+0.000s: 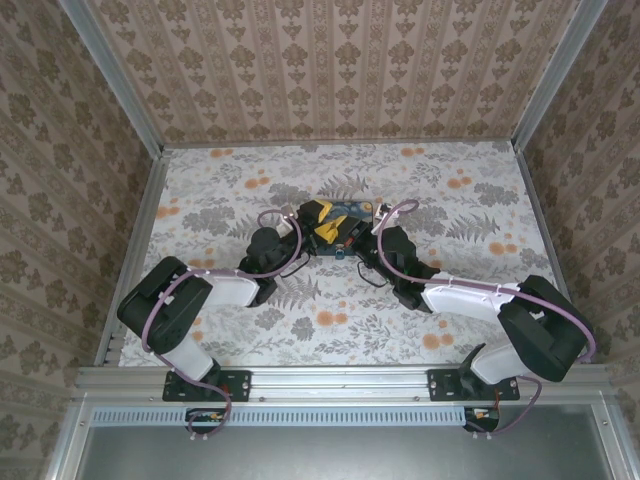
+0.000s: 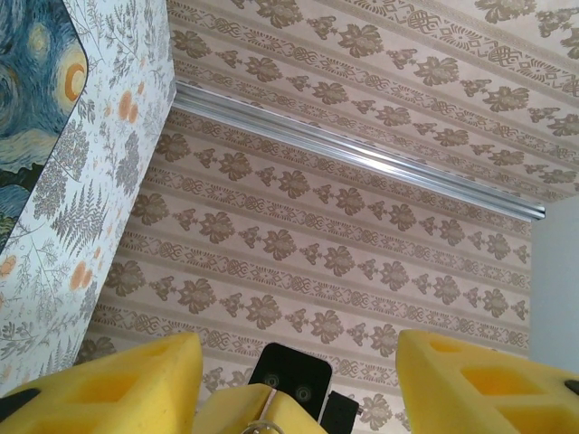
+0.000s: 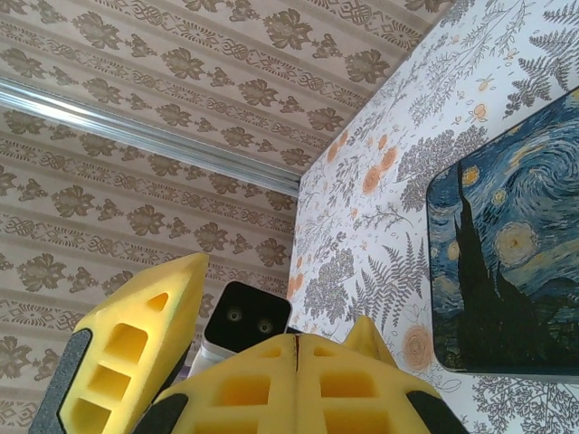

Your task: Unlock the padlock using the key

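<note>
Over the table's middle both grippers meet tip to tip. My left gripper is open, its yellow fingers wide apart on either side of the right gripper's tips. My right gripper is shut. A thin metal sliver with a small ring, seemingly the key, sits in its seam. One left finger stands to its left, and another yellow tip pokes up beside it. From above, the left gripper and right gripper overlap over the box. The padlock is seemingly the small blue thing at the box's near edge.
A rounded blue starry-night box lies flat on the floral tabletop, below the grippers; it also shows in the wrist views. Patterned walls with aluminium rails close in the table on three sides.
</note>
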Available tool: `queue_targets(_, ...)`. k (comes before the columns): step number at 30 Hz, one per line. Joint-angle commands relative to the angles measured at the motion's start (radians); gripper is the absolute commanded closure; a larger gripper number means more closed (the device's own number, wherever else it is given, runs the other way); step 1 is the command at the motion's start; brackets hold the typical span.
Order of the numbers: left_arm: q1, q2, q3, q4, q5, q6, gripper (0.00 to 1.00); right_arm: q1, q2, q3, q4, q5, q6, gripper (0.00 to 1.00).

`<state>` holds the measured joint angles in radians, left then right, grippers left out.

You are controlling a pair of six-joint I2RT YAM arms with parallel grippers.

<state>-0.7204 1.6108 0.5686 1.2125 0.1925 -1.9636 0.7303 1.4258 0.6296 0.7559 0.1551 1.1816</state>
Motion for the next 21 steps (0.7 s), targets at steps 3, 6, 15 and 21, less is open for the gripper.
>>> queue_targets(3, -0.006, 0.002, -0.005, 0.042, -0.014, 0.025, 0.46, 0.0, -0.028, -0.012, 0.008, 0.033, -0.003, 1.0)
queue_targets(6, -0.006, 0.003, -0.008, 0.041, -0.018, 0.029, 0.48, 0.0, -0.028, -0.013, 0.011, 0.035, -0.004, 1.0)
queue_targets(15, -0.008, 0.009, -0.014, 0.033, -0.025, 0.039, 0.59, 0.001, -0.028, -0.018, 0.016, 0.042, -0.001, 1.0)
queue_targets(21, -0.008, 0.011, -0.018, 0.027, -0.03, 0.045, 0.64, 0.001, -0.028, -0.019, 0.02, 0.043, 0.0, 1.0)
